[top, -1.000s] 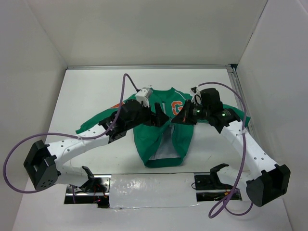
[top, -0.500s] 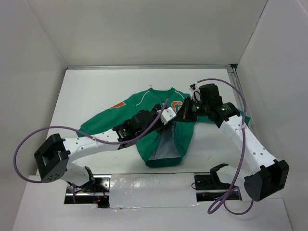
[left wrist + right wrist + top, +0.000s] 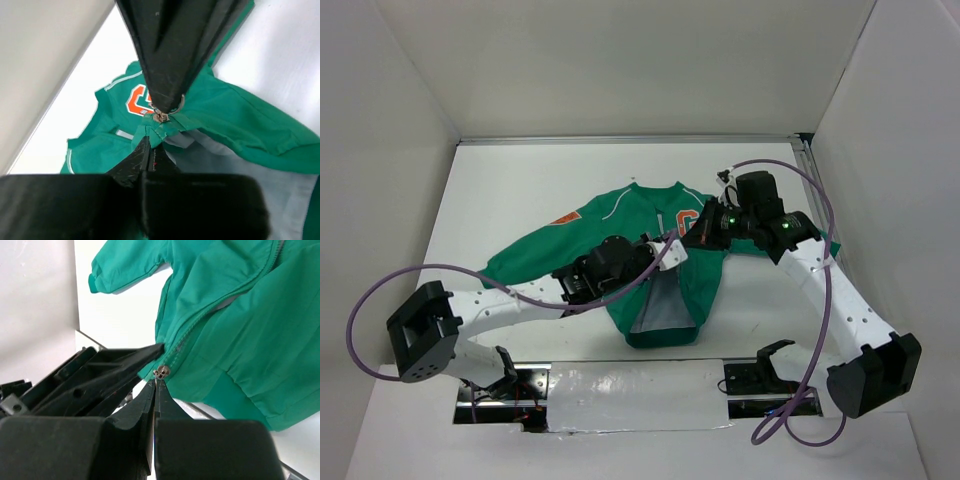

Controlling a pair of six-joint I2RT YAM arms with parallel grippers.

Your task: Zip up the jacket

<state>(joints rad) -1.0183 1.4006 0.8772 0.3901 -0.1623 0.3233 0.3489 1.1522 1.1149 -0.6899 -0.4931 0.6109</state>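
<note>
The green jacket (image 3: 620, 215) lies spread on the white table, its front part open low down with the grey lining showing. My right gripper (image 3: 703, 236) is shut on the small metal zipper pull (image 3: 161, 372) at mid-front, beside the orange G patch (image 3: 135, 100). My left gripper (image 3: 677, 250) meets it from the left. In the left wrist view, the left gripper (image 3: 149, 144) is shut on a fold of green fabric just below the zipper slider (image 3: 161, 117). The right gripper (image 3: 156, 383) pinches the pull at its very tips, holding the cloth high above the table.
White walls enclose the table on three sides. A metal rail (image 3: 810, 170) runs along the right wall. Purple cables (image 3: 380, 285) loop from both arms. Black fixtures (image 3: 760, 365) and a taped white strip (image 3: 630, 395) sit at the near edge.
My left gripper turned almost in place by the zipper, went from open to shut, and now pinches fabric under the slider. The right gripper kept its hold, barely moving.
</note>
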